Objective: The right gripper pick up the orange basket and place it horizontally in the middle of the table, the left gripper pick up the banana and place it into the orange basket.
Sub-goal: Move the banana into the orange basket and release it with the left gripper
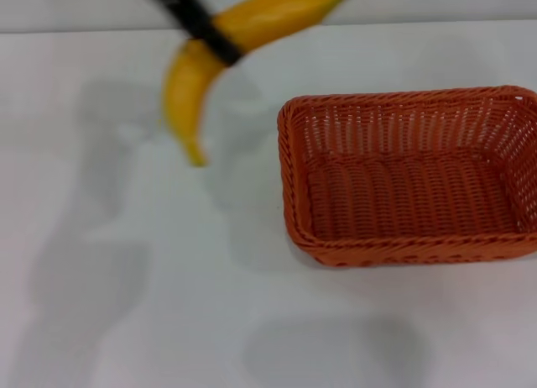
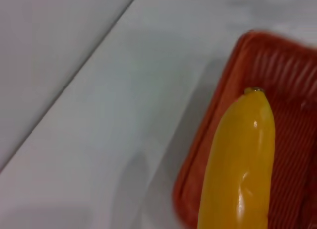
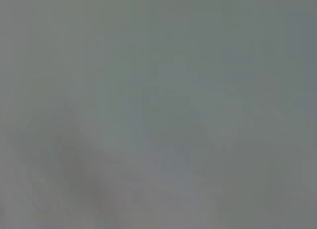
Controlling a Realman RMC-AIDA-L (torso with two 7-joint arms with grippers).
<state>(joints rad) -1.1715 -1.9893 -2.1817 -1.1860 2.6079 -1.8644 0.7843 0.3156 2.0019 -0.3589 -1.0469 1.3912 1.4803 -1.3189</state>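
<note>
The banana (image 1: 188,84) hangs in the air above the table (image 1: 126,287), at the far side and to the left of the orange basket (image 1: 403,97). My left gripper (image 1: 215,39) reaches in from the top edge, and one black finger crosses the banana's middle, shut on it. The basket lies flat with its long side across the table, right of the middle, and nothing is inside it. In the left wrist view the banana (image 2: 241,159) points its dark tip over the rim of the basket (image 2: 292,75). The right gripper is out of view.
Bare white tabletop spreads to the left of and in front of the basket. A pale wall runs along the table's far edge (image 1: 436,22). The right wrist view holds only a featureless grey surface.
</note>
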